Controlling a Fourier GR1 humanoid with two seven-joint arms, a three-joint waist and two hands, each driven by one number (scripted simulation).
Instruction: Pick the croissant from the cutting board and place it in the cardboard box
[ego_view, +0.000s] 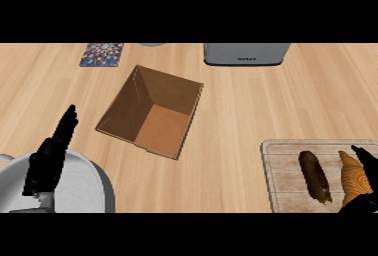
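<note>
1. Croissant (355, 176) lies on the near-right part of the cutting board (284, 170), just right of a darker baked item (314, 176), which I take to be a second pastry, though the view is too coarse to be sure.
2. Right robot hand (367, 170) shows at the right edge with fingers straight, touching or just over the croissant; it grasps nothing yet.
3. Good practice now is to curl fingers and thumb round the croissant's middle, away from the darker item, so only one piece lifts.
4. Cardboard box (151, 111) sits open and tilted, well apart to the far left across the wooden surface (244, 110), so the carry should clear its near rim before release.
5. Left robot hand (50, 155) rests open, fingers up, at the near left over a grey-white bowl (81, 187).
</note>
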